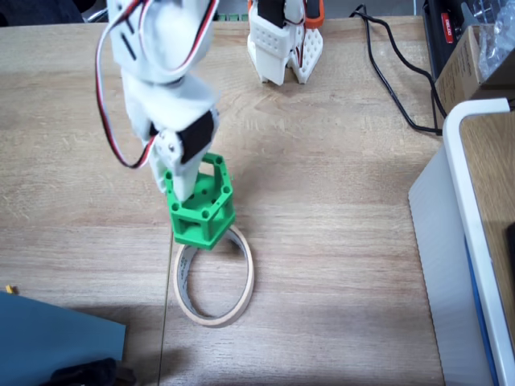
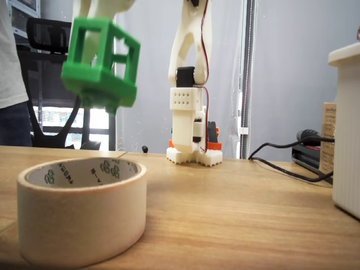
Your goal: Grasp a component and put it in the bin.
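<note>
Carrying the load toward its drop point is the step in hand, as I judge it. Across the wooden worktop (image 1: 338, 241), the largest thing near the action is the white arm (image 1: 161, 72), which reaches down from the far edge in a fixed view from above. At the worktop's right edge stands a white-edged box (image 1: 475, 241), well apart from the work. The arm's orange-trimmed base (image 2: 188, 112) stands at the far edge, and a black cable (image 2: 281, 163) trails along the worktop toward the right edge.

The bin (image 1: 214, 277), a beige ring of tape, lies flat near the front edge, its hole open upward. The component (image 1: 201, 205), bright green and hexagonal, is clamped in the jaws of the gripper (image 1: 183, 181) and is clear of the worktop; the low fixed view shows the component (image 2: 101, 62) tilted in the air above the bin (image 2: 79, 216). From above it overlaps only the ring's far rim, not the hole.

The next move, I judge, calls for shifting the part toward the front edge until it is centred over the hole, then lowering and opening the jaws.

The ring's inner face carries small green printed logos (image 2: 107, 167); I cannot read the lettering.
</note>
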`<state>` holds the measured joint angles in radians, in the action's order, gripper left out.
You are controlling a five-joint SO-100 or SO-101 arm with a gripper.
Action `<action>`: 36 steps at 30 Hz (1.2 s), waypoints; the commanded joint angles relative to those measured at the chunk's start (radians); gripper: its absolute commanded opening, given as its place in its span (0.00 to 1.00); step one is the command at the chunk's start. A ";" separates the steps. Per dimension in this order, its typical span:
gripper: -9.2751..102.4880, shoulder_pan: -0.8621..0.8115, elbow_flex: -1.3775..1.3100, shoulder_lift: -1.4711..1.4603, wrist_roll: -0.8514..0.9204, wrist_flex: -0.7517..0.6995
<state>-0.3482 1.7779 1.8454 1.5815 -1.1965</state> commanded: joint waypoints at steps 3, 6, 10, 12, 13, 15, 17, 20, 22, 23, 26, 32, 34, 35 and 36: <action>0.08 0.002 -0.077 -0.031 -0.005 0.017; 0.08 0.003 -0.078 -0.043 -0.005 0.017; 0.08 0.003 -0.078 -0.044 -0.006 0.091; 0.08 0.003 -0.077 -0.044 -0.006 0.164; 0.08 0.003 -0.072 -0.046 -0.008 0.198; 0.08 0.003 -0.063 -0.046 -0.008 0.245; 0.08 0.003 -0.058 -0.048 -0.008 0.281; 0.08 0.023 -0.057 -0.049 -0.008 0.287; 0.08 0.058 -0.057 -0.051 -0.009 0.296; 0.08 0.080 -0.057 -0.054 -0.009 0.299; 0.08 0.123 -0.058 -0.084 -0.009 0.301; 0.08 0.152 -0.058 -0.110 -0.009 0.301; 0.08 0.149 -0.058 -0.110 -0.009 0.301; 0.08 0.147 -0.058 -0.110 -0.009 0.301; 0.09 0.146 -0.058 -0.110 -0.009 0.301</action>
<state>-0.2010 1.7763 1.7150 1.5815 -0.9112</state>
